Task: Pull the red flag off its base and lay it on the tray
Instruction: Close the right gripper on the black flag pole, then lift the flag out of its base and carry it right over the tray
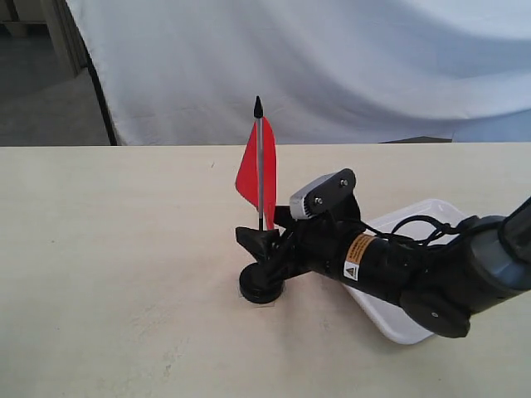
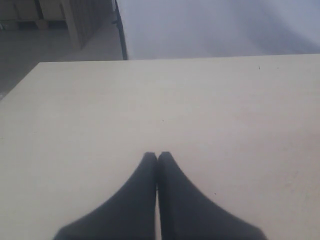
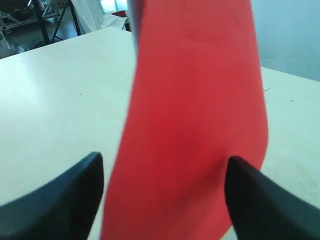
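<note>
The red flag stands upright on its thin pole in the small round black base near the table's middle. My right gripper reaches in from the right, level with the pole's lower end just above the base. In the right wrist view its fingers are wide apart, so the right gripper is open, and the red flag cloth fills the gap between them. The white tray lies behind and under the right arm, mostly covered by it. My left gripper is shut on nothing over bare table.
A white cloth backdrop hangs behind the table's far edge. The pale tabletop stretches to the left of the base. The right arm's black body lies low across the tray.
</note>
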